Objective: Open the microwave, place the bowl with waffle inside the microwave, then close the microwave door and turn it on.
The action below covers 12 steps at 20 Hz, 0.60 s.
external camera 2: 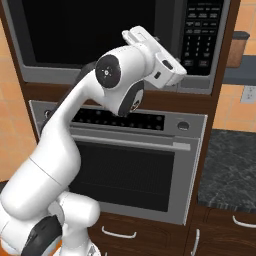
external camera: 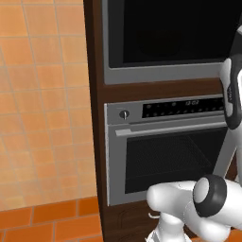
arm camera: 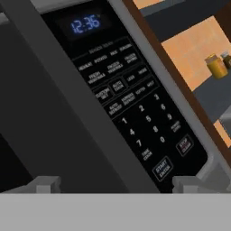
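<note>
Spread fingers [arm camera: 45,184] straddle the microwave door [external camera 2: 95,30] right edge, beside keypad [arm camera: 135,117].

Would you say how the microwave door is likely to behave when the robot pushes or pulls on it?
The microwave door looks like a wide rigid glass panel, so it probably swings stiffly without flexing. Its smooth front shows no handle, so the end effector may slip.

My two base views face the microwave [external camera 2: 100,35] and oven [external camera 2: 130,165] from left and right, sharing both. My hand view sits close, keypad [arm camera: 135,113] just beyond the jaws.
</note>
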Motion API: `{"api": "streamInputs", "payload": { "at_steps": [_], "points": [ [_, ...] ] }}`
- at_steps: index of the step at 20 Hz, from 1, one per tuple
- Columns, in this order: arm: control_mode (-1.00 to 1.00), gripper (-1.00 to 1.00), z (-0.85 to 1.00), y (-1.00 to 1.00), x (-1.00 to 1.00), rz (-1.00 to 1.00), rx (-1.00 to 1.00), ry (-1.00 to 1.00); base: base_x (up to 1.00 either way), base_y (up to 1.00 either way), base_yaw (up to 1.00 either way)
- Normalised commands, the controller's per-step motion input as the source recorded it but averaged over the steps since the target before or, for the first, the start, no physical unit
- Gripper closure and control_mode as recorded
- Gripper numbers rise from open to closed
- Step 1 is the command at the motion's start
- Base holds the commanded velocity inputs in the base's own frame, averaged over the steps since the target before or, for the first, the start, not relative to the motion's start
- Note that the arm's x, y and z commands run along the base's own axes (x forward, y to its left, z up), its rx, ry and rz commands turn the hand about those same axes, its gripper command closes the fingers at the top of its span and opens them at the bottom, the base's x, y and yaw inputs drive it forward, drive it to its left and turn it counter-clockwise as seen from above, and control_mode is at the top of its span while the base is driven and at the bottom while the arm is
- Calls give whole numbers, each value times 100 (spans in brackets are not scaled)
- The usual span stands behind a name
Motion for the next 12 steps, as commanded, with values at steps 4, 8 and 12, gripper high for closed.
{"api": "streamInputs", "payload": {
  "at_steps": [4, 8, 12],
  "points": [
    [-100, -100, 6, -7, -44, 0, 0, -11, 0, 0, 0],
    [-100, -100, 54, -11, -38, 5, 0, 0, 0, 0, 0],
    [-100, -100, 67, -14, -36, 8, 0, 5, 0, 0, 0]
  ]
}}
